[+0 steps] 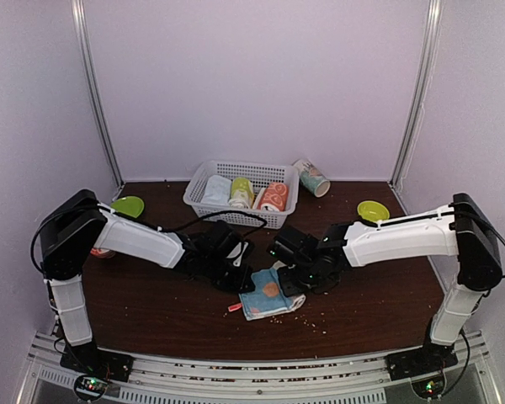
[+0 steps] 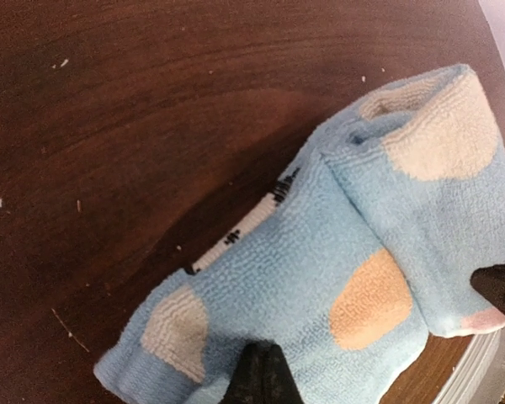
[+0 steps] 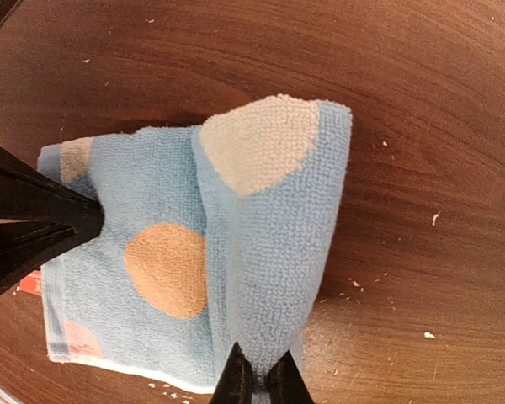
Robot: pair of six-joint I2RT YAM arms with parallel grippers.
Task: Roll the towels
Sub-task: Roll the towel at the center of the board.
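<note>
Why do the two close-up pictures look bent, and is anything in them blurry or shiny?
Left wrist view: a wide lens curves the grain of the table, and the dark fingertip at the bottom is soft. Right wrist view: the light blue towel is sharp, with pale glare on the wood beside it. Top external view: even, violet-tinted light, little fine detail.

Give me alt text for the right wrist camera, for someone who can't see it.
A light blue towel with orange and white spots lies on a dark wooden table, its right side folded over. The right gripper pinches the bottom end of the fold, and a black finger of the left arm reaches over the towel's left edge.
</note>
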